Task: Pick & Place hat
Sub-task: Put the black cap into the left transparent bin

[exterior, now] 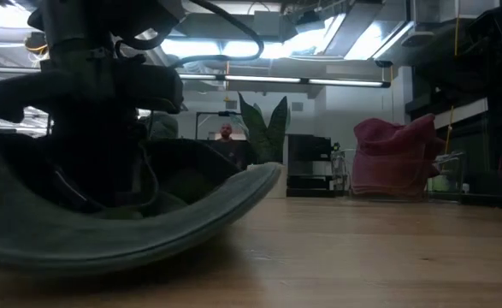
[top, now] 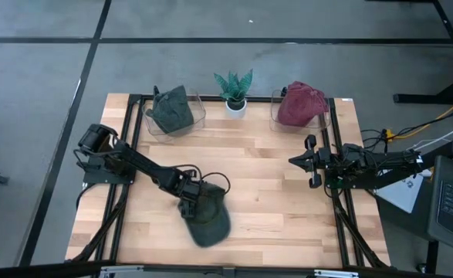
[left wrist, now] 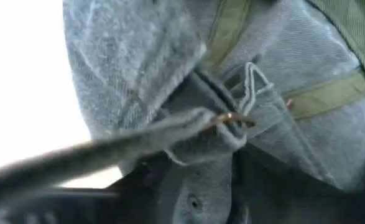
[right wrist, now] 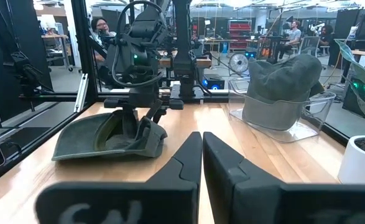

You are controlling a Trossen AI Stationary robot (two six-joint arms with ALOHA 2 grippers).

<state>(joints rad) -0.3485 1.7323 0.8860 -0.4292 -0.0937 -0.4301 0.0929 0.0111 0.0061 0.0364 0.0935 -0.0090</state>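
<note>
Reaching down into the upturned dark green hat (top: 208, 216) near the counter's (top: 272, 193) front edge, our left gripper (top: 189, 202) has its fingers inside the crown among fabric and straps; they are partly open, but we cannot tell whether they grip. Our right gripper (top: 306, 161) waits at the counter's right side, fingers (right wrist: 188, 155) pressed together and holding nothing. At the back stand two clear bins, one with a grey-green hat (top: 172, 110), one with a maroon hat (top: 300, 104), a potted plant (top: 234, 91) between them. People sit at desks in the room beyond.

The left gripper (top: 189, 202) fingertips are hidden, seemingly inside the hat (top: 209, 220).
</note>
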